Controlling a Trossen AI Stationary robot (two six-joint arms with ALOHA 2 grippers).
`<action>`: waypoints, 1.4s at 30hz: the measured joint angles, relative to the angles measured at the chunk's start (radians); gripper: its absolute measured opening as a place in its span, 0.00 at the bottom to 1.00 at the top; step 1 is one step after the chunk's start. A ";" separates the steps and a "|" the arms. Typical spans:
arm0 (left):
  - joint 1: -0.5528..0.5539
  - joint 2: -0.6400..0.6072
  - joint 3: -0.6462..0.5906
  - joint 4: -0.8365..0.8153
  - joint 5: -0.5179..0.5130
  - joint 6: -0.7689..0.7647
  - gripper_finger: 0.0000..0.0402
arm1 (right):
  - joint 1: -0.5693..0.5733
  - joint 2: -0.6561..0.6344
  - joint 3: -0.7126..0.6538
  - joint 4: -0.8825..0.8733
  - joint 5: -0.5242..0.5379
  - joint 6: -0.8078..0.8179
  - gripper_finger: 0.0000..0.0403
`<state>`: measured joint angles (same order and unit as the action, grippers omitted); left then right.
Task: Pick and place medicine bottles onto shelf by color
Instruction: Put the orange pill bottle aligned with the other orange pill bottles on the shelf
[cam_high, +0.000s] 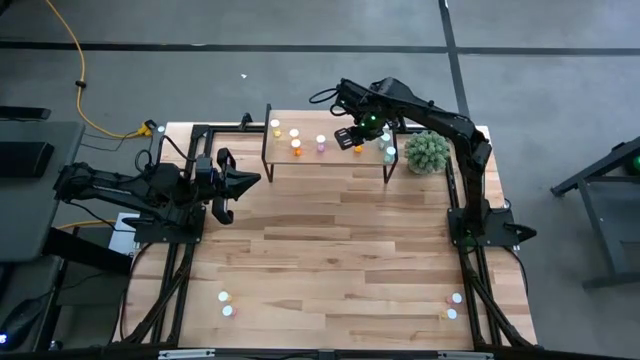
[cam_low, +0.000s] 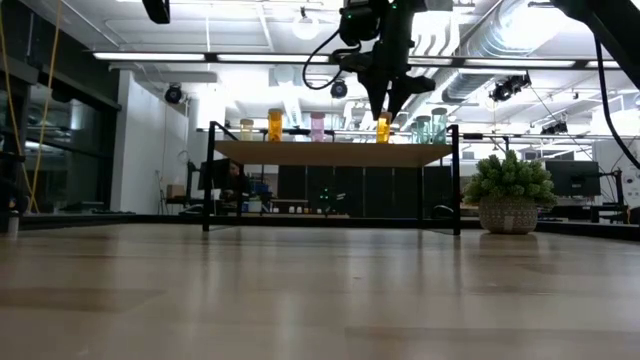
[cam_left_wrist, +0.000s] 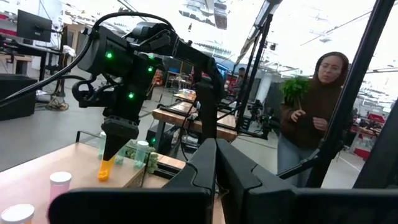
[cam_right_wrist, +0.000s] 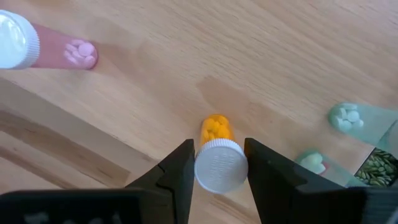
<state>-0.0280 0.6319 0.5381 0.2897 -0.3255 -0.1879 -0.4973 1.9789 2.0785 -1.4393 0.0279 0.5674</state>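
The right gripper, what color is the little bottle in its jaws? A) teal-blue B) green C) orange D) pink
C: in the right wrist view the right gripper has its jaws closed on the white cap of an orange bottle standing on the shelf.

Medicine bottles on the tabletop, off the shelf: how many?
4. Two medicine bottles sit at the tabletop's left corner farthest from the shelf, two at the right; arms may hide others.

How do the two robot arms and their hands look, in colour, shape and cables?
Both arms are black and jointed. The right arm carries looping black cables and small green lights near its wrist. The right hand has two dark, tapering fingers. The left hand is black too, ending in pointed fingers.
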 joint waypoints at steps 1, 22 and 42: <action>0.000 0.000 0.000 0.000 0.000 0.000 0.00 | 0.000 0.000 0.000 -0.003 -0.006 0.000 0.31; 0.001 0.000 0.000 0.000 -0.003 0.016 0.00 | 0.000 0.000 0.000 -0.004 -0.028 -0.025 0.31; 0.001 0.000 0.000 0.000 0.000 0.016 0.00 | 0.002 0.000 0.000 0.024 -0.039 -0.071 0.31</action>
<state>-0.0265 0.6319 0.5381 0.2897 -0.3256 -0.1715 -0.4957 1.9789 2.0785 -1.4153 -0.0113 0.4965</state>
